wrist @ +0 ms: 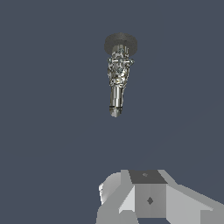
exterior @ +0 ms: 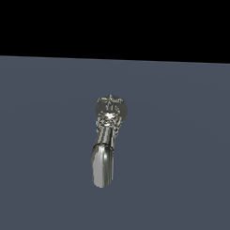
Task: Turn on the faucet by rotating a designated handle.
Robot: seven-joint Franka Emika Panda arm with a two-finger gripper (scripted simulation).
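Note:
A small shiny chrome faucet (exterior: 105,140) stands on the flat grey-blue floor in the middle of the exterior view. Its long rounded spout (exterior: 102,165) reaches toward the camera. Its ornate head is at the far end, topped by the small cross-shaped handle (exterior: 110,102). In the wrist view the faucet (wrist: 117,74) is well away from me, with its round base (wrist: 120,43) farthest off and its spout tip (wrist: 115,111) nearest. Only part of my white and grey gripper (wrist: 146,199) shows at the picture's edge, well apart from the faucet and touching nothing. My gripper is out of the exterior view.
A flat grey-blue floor (exterior: 181,161) spreads around the faucet on all sides. A black band fills the upper part of the exterior view. No other objects show.

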